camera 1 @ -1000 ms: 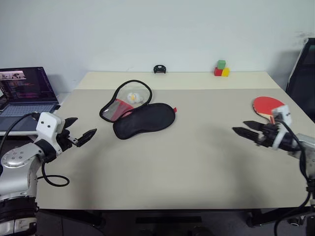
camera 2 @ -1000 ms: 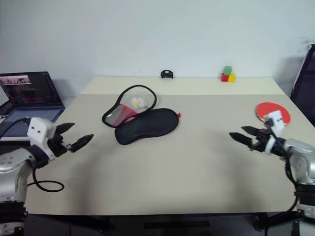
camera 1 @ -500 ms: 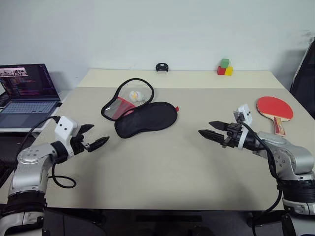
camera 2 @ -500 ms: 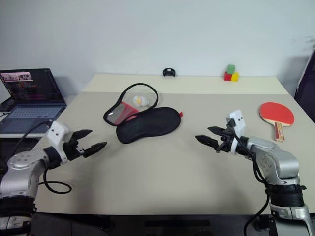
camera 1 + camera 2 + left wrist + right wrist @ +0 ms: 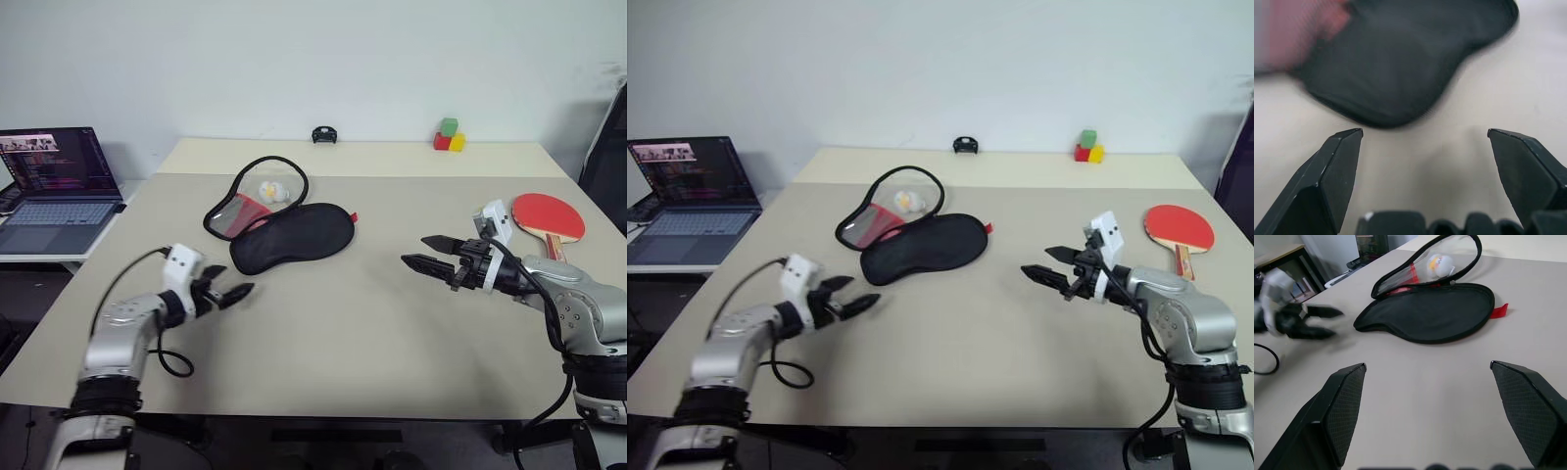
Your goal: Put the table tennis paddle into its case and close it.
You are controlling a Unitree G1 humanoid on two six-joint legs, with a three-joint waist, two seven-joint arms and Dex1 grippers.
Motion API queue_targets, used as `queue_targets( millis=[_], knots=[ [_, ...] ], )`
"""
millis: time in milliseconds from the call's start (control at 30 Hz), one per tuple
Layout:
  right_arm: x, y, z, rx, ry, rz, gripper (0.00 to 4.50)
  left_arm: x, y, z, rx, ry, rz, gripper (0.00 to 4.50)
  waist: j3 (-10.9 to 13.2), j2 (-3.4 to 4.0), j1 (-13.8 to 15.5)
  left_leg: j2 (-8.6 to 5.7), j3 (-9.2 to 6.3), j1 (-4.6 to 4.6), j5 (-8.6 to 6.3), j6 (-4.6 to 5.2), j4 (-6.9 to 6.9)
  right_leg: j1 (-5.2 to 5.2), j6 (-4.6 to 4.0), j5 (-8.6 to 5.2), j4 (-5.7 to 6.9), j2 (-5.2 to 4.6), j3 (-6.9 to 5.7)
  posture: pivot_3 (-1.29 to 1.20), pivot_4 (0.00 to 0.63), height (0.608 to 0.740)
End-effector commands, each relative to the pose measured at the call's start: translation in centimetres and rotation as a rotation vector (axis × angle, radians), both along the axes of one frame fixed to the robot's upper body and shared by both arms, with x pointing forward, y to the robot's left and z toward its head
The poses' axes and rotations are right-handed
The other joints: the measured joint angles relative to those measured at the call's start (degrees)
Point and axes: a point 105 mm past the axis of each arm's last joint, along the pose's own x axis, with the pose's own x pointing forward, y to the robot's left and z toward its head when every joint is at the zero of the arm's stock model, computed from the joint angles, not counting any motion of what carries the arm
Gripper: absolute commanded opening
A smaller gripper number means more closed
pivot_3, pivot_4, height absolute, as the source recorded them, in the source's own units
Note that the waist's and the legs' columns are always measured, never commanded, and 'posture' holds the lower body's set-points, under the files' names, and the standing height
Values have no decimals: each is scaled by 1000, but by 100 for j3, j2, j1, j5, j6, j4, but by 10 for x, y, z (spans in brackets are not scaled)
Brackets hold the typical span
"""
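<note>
The case (image 5: pixel 284 235) lies open on the table, its black half flat and a clear-and-red flap (image 5: pixel 253 199) folded back behind it, with a white ball (image 5: pixel 266 192) inside the flap. The table tennis paddle (image 5: pixel 547 217) rests red face up near the table's right edge. My left gripper (image 5: pixel 235 292) is open and empty, low over the table just left of the case's narrow end (image 5: pixel 1386 105). My right gripper (image 5: pixel 419 253) is open and empty at mid-table, between case and paddle, pointing toward the case (image 5: pixel 1430 313).
A laptop (image 5: pixel 54 186) sits on a side table to the left. Red, green and yellow blocks (image 5: pixel 447 137) and a small black object (image 5: pixel 323 135) stand at the table's far edge. A black chair (image 5: pixel 605 147) is at the right.
My left gripper has dropped and moved right, closing in on the case's narrow end. My right gripper swung left, away from the paddle, then held still.
</note>
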Motion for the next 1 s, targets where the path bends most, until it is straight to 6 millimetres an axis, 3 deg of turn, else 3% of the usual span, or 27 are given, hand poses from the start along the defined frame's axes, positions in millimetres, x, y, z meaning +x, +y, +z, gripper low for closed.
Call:
queue_targets(
  millis=[33, 333, 600, 1000],
  knots=[
    [-4, -3, 15, 16, -61, -6, 4461, 11, 2, 13, 29, -37, 71, 4500, -1, -1, -2, 0, -1, 2, 0, 0, 0, 0, 0, 0, 2, 0, 0, 0, 150, 740],
    [-8, -5, 13, 14, -48, -16, 4461, 25, -11, 29, 263, -171, -2, 4500, -1, -1, 1, 0, 0, 3, 1, -1, 1, 2, 1, 0, 2, 1, 0, 0, 150, 740],
    [-9, -7, 12, 9, -44, -24, 4461, 32, -29, 43, 370, -282, -105, 4500, -1, -1, 4, 0, 0, 2, 1, -1, 0, 2, 1, 0, 0, 1, 0, 0, 150, 740],
    [-8, -9, 14, 13, -48, -32, 4461, 34, -25, 21, 570, -294, -176, 4500, -1, -1, 1, -1, 1, 4, 1, -1, 0, 2, 1, 0, 2, 1, 1, 0, 150, 740]
  ],
)
